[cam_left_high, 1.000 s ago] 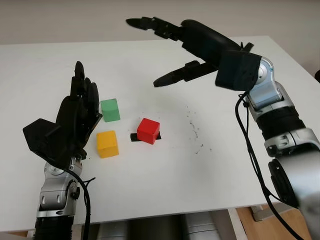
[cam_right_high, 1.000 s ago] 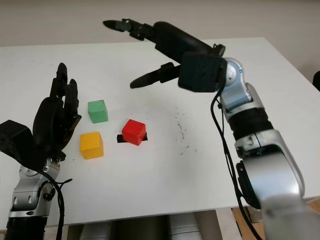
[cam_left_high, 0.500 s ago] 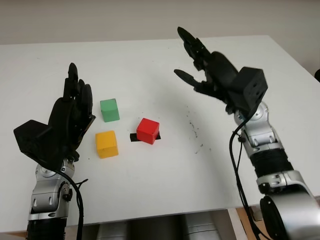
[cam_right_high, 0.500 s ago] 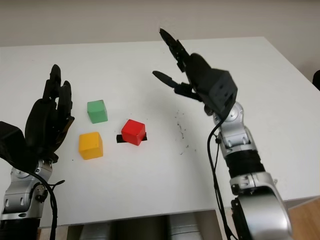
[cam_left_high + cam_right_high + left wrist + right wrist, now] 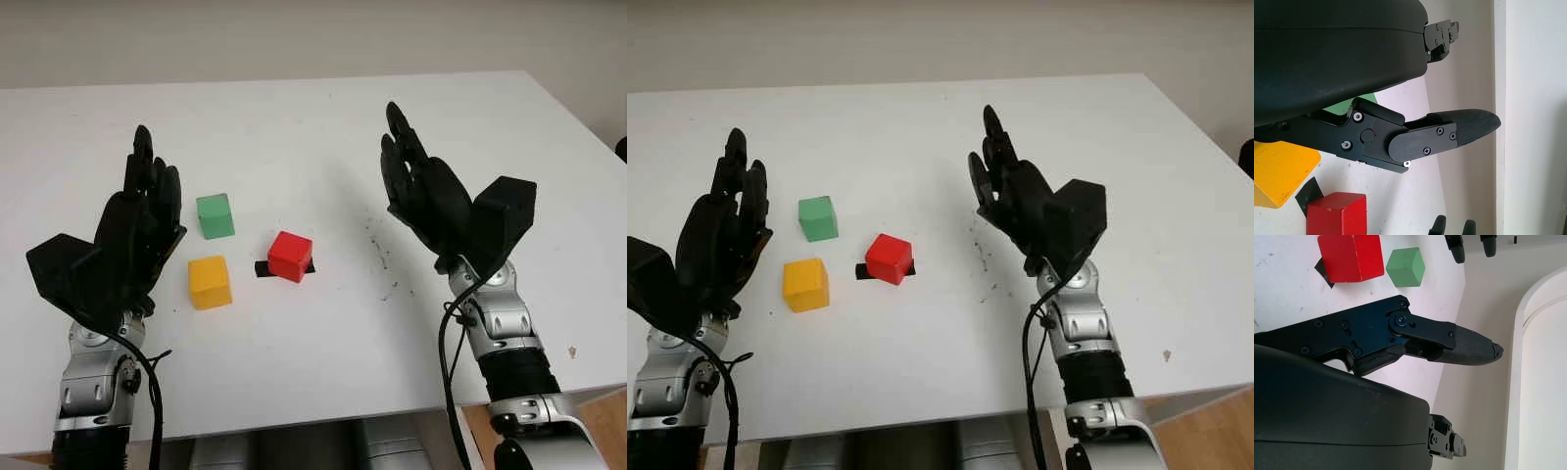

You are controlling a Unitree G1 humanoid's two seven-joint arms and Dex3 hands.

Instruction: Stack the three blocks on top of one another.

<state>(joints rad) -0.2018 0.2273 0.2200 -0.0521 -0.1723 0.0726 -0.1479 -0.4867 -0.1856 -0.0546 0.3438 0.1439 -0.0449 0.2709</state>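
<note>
Left hand [image 5: 137,230] empty, unclenched, left of small red wooden cube [image 5: 290,256]; right hand [image 5: 431,201] likewise, on its right; green cube [image 5: 215,215] and yellow cube [image 5: 210,282] unstacked.

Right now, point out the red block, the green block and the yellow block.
red block [image 5: 290,255], left eye view, top face.
green block [image 5: 215,215], left eye view, front face.
yellow block [image 5: 210,281], left eye view, front face.

Three blocks on the table: one green block [image 5: 216,215], one yellow block [image 5: 210,282], one red block [image 5: 290,256].

bright, even light; soft shadows, sharp focus
</note>
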